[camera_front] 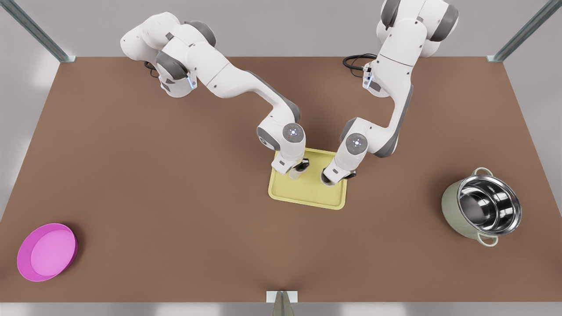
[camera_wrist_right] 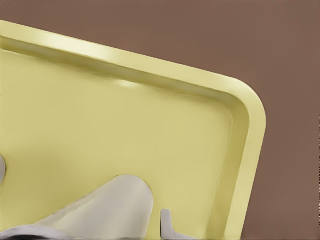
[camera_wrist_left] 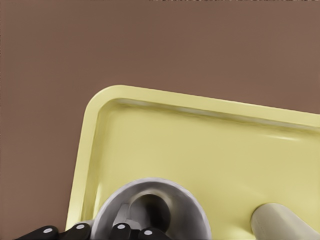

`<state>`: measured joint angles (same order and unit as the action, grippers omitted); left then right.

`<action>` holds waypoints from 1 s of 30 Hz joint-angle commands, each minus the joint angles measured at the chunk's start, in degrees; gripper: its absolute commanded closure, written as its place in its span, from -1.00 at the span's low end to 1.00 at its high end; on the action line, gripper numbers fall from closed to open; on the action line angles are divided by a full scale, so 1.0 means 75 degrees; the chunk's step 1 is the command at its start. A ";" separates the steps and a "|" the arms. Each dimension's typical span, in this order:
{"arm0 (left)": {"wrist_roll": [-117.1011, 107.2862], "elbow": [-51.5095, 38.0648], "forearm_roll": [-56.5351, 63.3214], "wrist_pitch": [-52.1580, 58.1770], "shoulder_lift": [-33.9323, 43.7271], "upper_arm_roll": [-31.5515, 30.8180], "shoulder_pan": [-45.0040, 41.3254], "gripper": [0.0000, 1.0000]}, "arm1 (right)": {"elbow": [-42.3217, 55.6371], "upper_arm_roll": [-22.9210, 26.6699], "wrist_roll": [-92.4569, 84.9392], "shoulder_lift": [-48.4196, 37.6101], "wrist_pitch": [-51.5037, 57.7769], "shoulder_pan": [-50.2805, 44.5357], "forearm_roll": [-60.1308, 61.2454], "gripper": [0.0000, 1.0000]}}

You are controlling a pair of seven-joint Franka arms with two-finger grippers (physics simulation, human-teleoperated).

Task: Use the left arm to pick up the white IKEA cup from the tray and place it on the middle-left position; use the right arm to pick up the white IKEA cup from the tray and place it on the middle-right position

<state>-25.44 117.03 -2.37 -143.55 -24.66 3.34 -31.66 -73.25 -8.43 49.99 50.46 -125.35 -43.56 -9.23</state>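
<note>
The pale yellow tray lies mid-table. My left gripper reaches down from the front view's left. It is shut on the wall of a white cup, one finger inside the rim. The left wrist view looks into that cup at my left gripper, close to a tray corner. The other white cup stands beside it. My right gripper leans in from the front view's right over this second cup, near the opposite corner of the tray. Both cups look low over the tray floor.
A round magenta dish sits at the near left of the brown table. A steel pot with pale handles stands at the right. Black cables lie by the far arm base. A metal post marks the near edge.
</note>
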 commanded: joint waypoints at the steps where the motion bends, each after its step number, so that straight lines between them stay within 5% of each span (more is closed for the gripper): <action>1: -0.0158 -0.0006 -0.0059 0.0026 0.0042 0.0000 0.0003 0.72 | 0.0005 -0.0001 0.0624 -0.0025 0.0003 0.0007 -0.0024 0.03; 6: -0.0146 -0.0533 -0.0059 0.1092 0.0616 0.0258 0.0050 0.80 | -0.0007 0.0011 0.0612 -0.0096 0.0062 0.0019 -0.0024 0.33; 10: 0.1247 -0.0779 -0.0105 0.0964 0.0745 0.1898 0.0190 0.80 | -0.0053 0.0011 0.0612 -0.0166 0.0085 0.0031 -0.0024 0.58; 15: 0.1799 -0.1248 -0.1194 -0.1789 -0.0298 0.1852 0.0800 0.80 | -0.0346 0.0151 0.0589 -0.0587 0.0085 0.0113 -0.0024 0.58; 23: 0.1787 -0.1377 -0.1254 -0.2599 -0.1235 0.1840 0.0812 0.79 | -0.3498 0.0210 -0.1110 -0.2861 -0.0864 0.1647 0.0058 0.58; 24: 0.1787 -0.1377 -0.1254 -0.2599 -0.1235 0.1840 0.0858 0.71 | -0.3709 0.0210 -0.1251 -0.2990 -0.0888 0.1753 0.0058 0.58; 26: 0.1787 -0.1377 -0.1254 -0.2599 -0.1224 0.1828 0.0870 -1.00 | -0.4776 0.0199 -0.1696 -0.3424 -0.1754 0.2070 0.0070 0.59; 30: 0.1811 -0.1377 -0.1243 -0.2599 -0.1282 0.1828 0.0870 -1.00 | -0.5632 0.0163 -0.2212 -0.3740 -0.2364 0.2386 0.0082 0.50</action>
<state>-17.78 106.73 -11.72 -161.59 -34.25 17.02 -25.13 -114.58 -7.15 45.74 22.76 -136.53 -25.90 -8.60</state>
